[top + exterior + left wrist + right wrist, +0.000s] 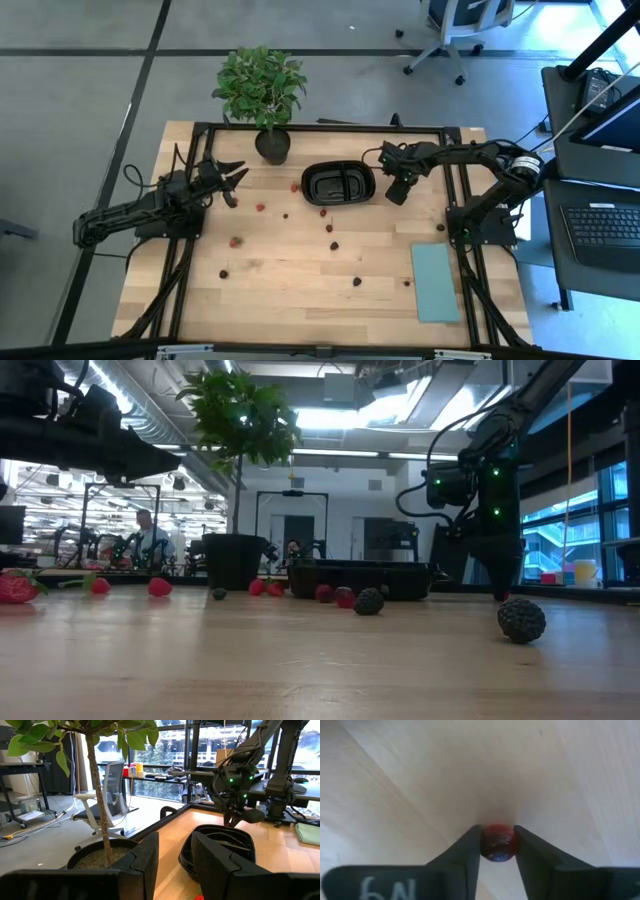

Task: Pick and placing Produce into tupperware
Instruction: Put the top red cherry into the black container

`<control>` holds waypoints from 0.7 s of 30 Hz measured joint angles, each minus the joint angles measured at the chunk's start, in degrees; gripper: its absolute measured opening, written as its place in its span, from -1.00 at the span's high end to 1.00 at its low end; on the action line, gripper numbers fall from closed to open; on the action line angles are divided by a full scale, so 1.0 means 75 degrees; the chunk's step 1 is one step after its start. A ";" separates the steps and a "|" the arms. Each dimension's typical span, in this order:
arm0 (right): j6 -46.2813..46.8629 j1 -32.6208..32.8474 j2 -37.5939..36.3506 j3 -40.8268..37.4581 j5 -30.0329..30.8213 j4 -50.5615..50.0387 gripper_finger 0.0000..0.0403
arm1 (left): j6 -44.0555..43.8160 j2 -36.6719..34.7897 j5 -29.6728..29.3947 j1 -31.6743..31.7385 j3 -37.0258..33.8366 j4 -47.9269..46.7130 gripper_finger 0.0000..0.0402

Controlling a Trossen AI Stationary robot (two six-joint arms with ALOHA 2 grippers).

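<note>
The tupperware (306, 183) is a black oval two-compartment tray at the back middle of the table, also visible in the low view (400, 576) and the left wrist view (235, 842). Produce lies scattered on the wood: red berries (236, 241) and dark ones (357, 281). My right gripper (397, 196) points down just right of the tray. In its wrist view the right gripper (497, 837) is shut on a small red berry (497, 846) at the tabletop. My left gripper (236, 186) hovers left of the tray, open with nothing between its fingers (142, 862).
A leafy potted plant (262, 88) in a dark pot (272, 146) stands at the back, between the left gripper and the tray. A pale teal rectangle (436, 282) lies at the front right. A blackberry (521, 620) sits near the low camera.
</note>
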 joint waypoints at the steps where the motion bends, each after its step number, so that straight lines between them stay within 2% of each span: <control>1: 0.0001 0.0003 0.0000 -0.0001 0.0000 -0.0003 0.52 | 0.0000 0.0003 0.0000 -0.0003 -0.0003 0.0000 0.45; 4: 0.0007 0.0003 0.0002 -0.0001 0.0000 -0.0007 0.59 | 0.0000 0.0000 0.0000 -0.0003 -0.0002 0.0000 0.45; 11: 0.0014 0.0010 0.0006 0.0040 0.0032 -0.0070 0.58 | 0.0001 0.0000 -0.0002 -0.0003 -0.0001 0.0000 0.45; 16: 0.0036 0.0160 0.0025 0.0421 0.0290 -0.0712 0.60 | 0.0000 0.0003 0.0000 -0.0003 -0.0003 0.0003 0.45; 21: 0.0215 0.0239 -0.0130 0.1017 0.0205 -0.1008 0.60 | 0.0001 0.0001 0.0000 -0.0001 -0.0001 0.0000 0.45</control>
